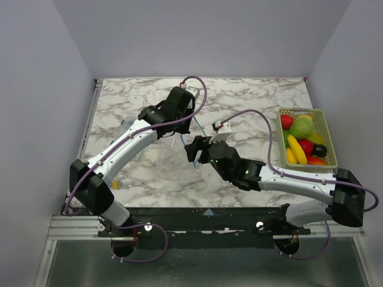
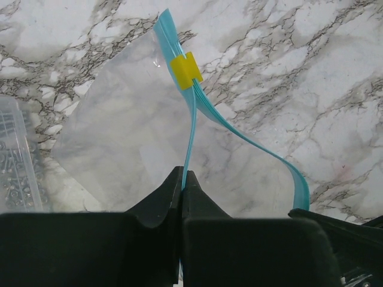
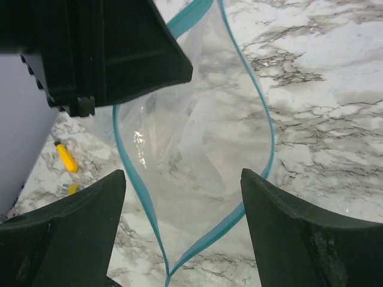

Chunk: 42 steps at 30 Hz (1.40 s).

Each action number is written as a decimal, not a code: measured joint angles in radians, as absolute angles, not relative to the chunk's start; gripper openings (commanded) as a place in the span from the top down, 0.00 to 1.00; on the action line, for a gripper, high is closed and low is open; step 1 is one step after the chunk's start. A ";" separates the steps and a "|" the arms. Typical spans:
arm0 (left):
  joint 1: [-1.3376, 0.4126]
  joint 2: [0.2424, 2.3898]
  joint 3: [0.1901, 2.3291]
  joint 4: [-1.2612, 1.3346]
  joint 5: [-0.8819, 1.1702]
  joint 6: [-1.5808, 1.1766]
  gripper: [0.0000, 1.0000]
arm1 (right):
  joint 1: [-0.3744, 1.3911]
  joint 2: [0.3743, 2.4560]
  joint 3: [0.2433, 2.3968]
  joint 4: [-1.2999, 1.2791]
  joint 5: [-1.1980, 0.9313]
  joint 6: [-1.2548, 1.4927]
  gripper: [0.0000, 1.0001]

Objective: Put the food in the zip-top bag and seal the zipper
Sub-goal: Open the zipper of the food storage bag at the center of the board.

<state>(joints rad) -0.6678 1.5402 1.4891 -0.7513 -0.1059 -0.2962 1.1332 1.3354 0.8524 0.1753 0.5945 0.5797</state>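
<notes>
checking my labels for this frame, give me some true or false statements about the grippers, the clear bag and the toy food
1. The left gripper is shut on the teal-blue zipper strip of the soft clear plastic zip-top bag. True.
2. The right gripper is clamped on the bag. False: its jaws stand open.
3. The glossy plastic toy fruits and vegetables lie in the yellow-green mesh basket. True.
4. The bag's mouth is sealed. False: it gapes open in the right wrist view.
</notes>
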 measured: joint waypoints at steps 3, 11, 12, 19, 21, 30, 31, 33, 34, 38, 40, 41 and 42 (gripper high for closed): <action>-0.668 1.534 1.487 -0.749 -0.105 -0.300 1.00 | 1.133 1.293 0.920 0.030 0.633 0.674 0.09; -0.668 1.523 1.482 -0.748 -0.094 -0.307 1.00 | 1.114 1.287 1.169 -0.395 0.753 0.867 0.00; -0.668 1.523 1.482 -0.748 -0.093 -0.308 1.00 | 1.105 1.288 1.198 -0.445 0.772 0.879 0.00; -0.668 1.522 1.480 -0.744 -0.055 -0.316 1.00 | 1.023 1.246 1.188 -0.548 0.831 0.837 0.07; -0.668 1.522 1.480 -0.742 -0.035 -0.319 1.00 | 1.024 1.190 1.093 -0.449 0.788 0.765 0.08; -0.668 1.517 1.474 -0.735 0.024 -0.321 1.00 | 0.979 1.286 1.074 -0.253 0.631 0.654 0.26; -0.668 1.515 1.473 -0.734 0.029 -0.321 1.00 | 0.953 1.308 1.097 -0.251 0.598 0.661 0.26; -0.668 1.510 1.470 -0.730 0.039 -0.320 1.00 | 0.905 1.329 1.118 -0.237 0.544 0.666 0.29; -0.668 1.506 1.465 -0.724 0.046 -0.318 1.00 | 0.887 1.330 1.119 -0.233 0.524 0.670 0.36; -0.668 1.496 1.454 -0.717 0.063 -0.317 1.00 | 0.868 1.330 1.134 -0.217 0.464 0.697 0.49; -0.668 1.493 1.451 -0.711 0.066 -0.317 1.00 | 0.864 1.330 1.145 -0.212 0.433 0.717 0.46; -0.668 1.493 1.450 -0.711 0.067 -0.317 1.00 | 0.862 1.330 1.151 -0.207 0.415 0.721 0.45; -0.668 1.493 1.450 -0.710 0.067 -0.318 1.00 | 0.859 1.332 1.156 -0.202 0.392 0.720 0.45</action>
<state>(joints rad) -0.6678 1.4933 1.4498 -0.7105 0.0666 -0.3176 0.8593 1.3315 1.1564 -0.2016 0.3916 0.7204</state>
